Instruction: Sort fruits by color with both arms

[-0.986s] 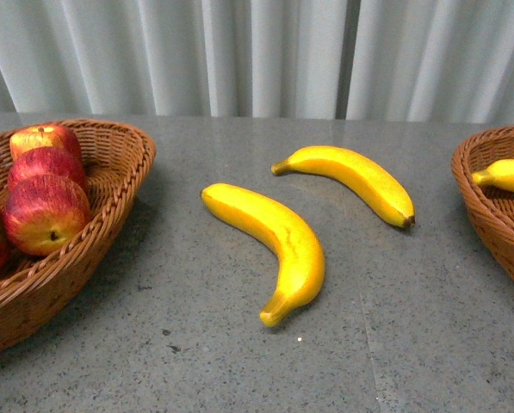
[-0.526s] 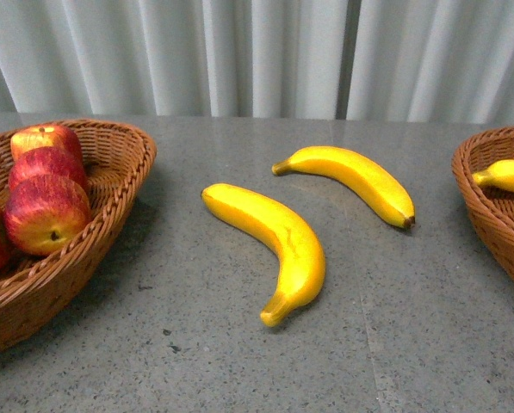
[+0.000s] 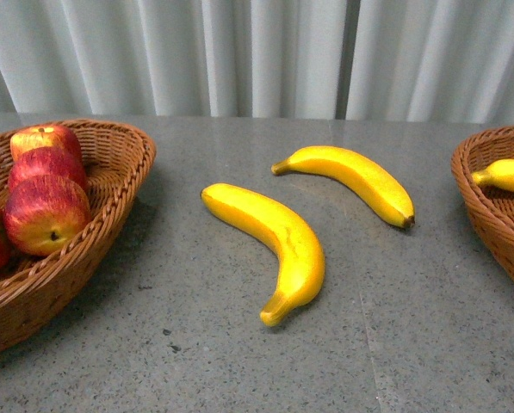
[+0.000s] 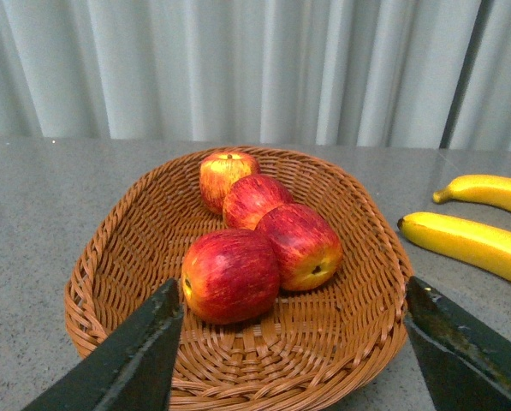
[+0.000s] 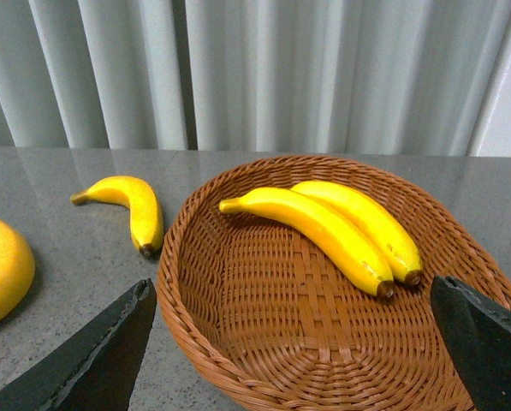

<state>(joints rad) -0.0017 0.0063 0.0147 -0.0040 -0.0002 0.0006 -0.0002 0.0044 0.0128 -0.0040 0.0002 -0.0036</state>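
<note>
**STATION STATUS: FRUIT, BASKETS AND FINGERS**

**Left arm.** The left gripper (image 4: 294,291) appears only in the left wrist view. Its two black fingers (image 4: 135,360) are spread wide apart and grip nothing. The gripper faces the left basket (image 4: 109,257), a brown wicker basket resting on the grey speckled surface (image 3: 196,344).

**Red fruit.** Four apples (image 4: 231,276) lie inside the left basket. All are red streaked with yellow. The two nearest the gripper sit side by side and touch. The other two sit behind them in a row toward the far rim, and the farthest shows the most yellow.

**Right arm.** The right gripper (image 5: 294,285) appears only in the right wrist view. Its fingers (image 5: 101,360) are also wide apart and grip nothing. It faces the right basket (image 5: 195,282), also brown wicker.

**Yellow fruit, stored.** Two stored bananas (image 5: 311,227) lie side by side in the right basket, touching along their length. Their dark tips point the same way.

**Yellow fruit, loose.** Two more bananas lie on the surface between the baskets. The near banana (image 3: 278,245) and the far banana (image 3: 351,176) lie apart from each other and touch neither basket. The dark tip of the far banana points toward the right basket.

**Background.** A pale pleated curtain (image 3: 239,52) hangs behind the surface.
</note>
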